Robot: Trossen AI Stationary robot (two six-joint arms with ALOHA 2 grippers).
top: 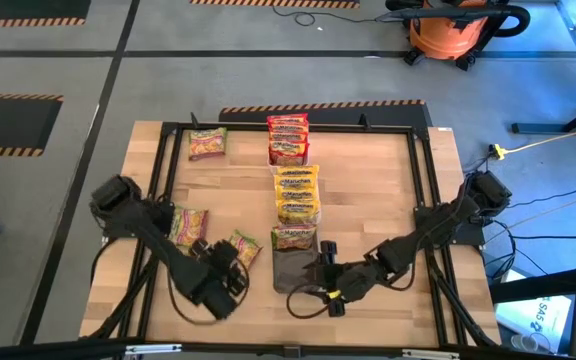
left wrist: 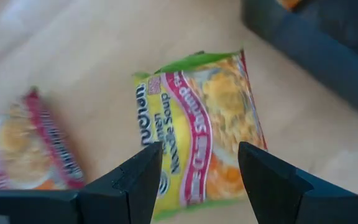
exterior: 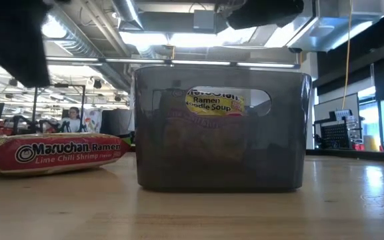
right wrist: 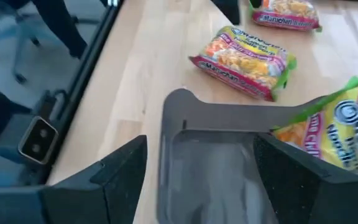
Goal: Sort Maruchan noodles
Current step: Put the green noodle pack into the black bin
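Red and yellow Maruchan packets stand in bins in a column, and a green-and-pink one [top: 206, 142] lies flat on the table at the far left. My left gripper [left wrist: 199, 177] hovers open over another green-and-pink packet [left wrist: 207, 124] [top: 243, 247], one finger on each side, with a third such packet [top: 188, 225] beside it. My right gripper [right wrist: 197, 180] is open at the dark tray's [right wrist: 210, 158] [top: 293, 268] near end. Both fingers are up above the tray. A packet [right wrist: 337, 127] [exterior: 213, 101] lies in the tray's far end. My right gripper stands above the dark tray, coming in at a slant from the table's right.
A black metal frame [top: 423, 180] runs round the table's edges. Bare wood lies to the right of the packet column [top: 368, 190]. In the low view a Lime Chili Shrimp packet [exterior: 52, 153] lies left of the tray [exterior: 222, 130]. A person shows far back in the room [exterior: 74, 119].
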